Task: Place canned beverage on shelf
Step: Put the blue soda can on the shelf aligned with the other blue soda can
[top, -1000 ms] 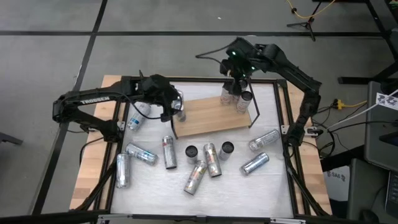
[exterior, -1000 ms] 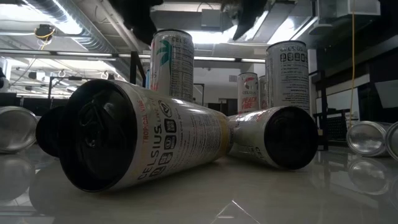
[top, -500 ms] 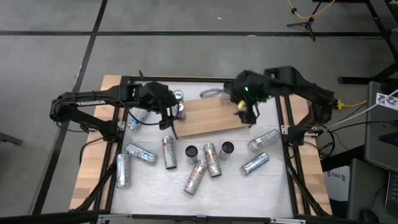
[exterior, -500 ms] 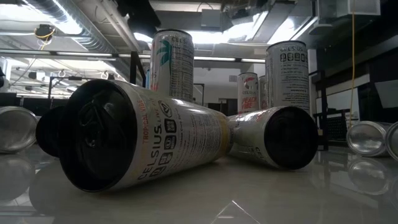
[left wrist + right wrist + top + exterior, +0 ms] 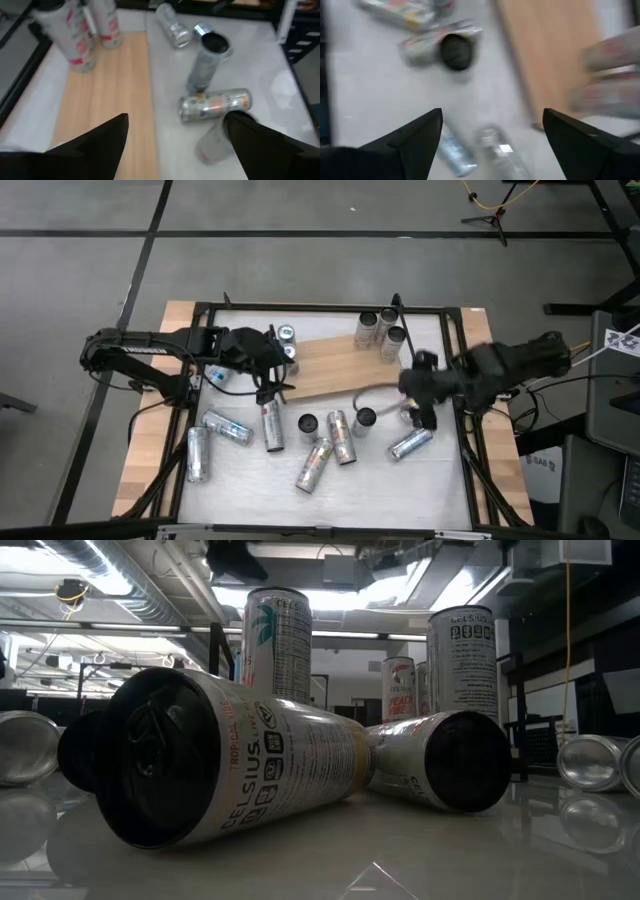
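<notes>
Overhead view evenly lit; the right arm [image 5: 480, 375] smears with motion blur. Low view is dim and backlit by bright ceiling lights [image 5: 100, 580], leaving the near can [image 5: 230, 765] dark-ended, with reflections on the glossy tabletop [image 5: 400, 850]. Right wrist view is heavily blurred throughout.

A white tabletop [image 5: 440, 490] fills the centre of the high view, edged by a black frame and pale wooden strips at left and right; the shelf [image 5: 335, 368], a light-brown board with black wire ends, lies on it in the upper middle, slightly tilted; three upright cans [image 5: 380, 333] stand together on the board's upper right end; loose cans lie scattered on the tabletop below the board, two [image 5: 211, 438] at lower left, a cluster [image 5: 330, 442] at centre with some upright, two [image 5: 410, 443] at lower right; two more cans stand at the board's left end
</notes>
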Robot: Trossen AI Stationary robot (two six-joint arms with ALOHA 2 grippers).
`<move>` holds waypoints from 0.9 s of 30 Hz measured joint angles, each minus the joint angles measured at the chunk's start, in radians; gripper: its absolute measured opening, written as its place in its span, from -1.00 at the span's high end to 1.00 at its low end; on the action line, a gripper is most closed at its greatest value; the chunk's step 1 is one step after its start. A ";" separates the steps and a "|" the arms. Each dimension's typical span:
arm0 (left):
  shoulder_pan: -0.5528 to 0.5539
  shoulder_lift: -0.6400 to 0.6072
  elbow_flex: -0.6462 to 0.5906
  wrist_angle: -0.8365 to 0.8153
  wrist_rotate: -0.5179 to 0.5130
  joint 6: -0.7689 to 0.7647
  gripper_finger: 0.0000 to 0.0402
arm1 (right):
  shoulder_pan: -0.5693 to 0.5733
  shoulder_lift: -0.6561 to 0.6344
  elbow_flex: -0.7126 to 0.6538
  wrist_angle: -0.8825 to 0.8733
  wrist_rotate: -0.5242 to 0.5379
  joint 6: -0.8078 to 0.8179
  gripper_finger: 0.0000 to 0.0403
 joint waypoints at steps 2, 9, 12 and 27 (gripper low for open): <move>-0.021 0.001 0.000 0.019 0.000 0.000 -0.64 | 0.062 -0.029 -0.073 0.052 -0.021 0.076 -0.69; -0.092 0.002 0.000 0.056 -0.034 -0.001 -0.64 | 0.272 -0.049 -0.257 0.134 -0.017 0.307 -0.69; -0.120 0.002 0.000 0.057 -0.089 -0.002 -0.64 | 0.331 -0.046 -0.330 0.210 0.008 0.336 -0.69; -0.186 0.002 0.000 0.057 -0.185 -0.079 -0.64 | 0.378 -0.045 -0.594 0.489 0.009 0.327 -0.69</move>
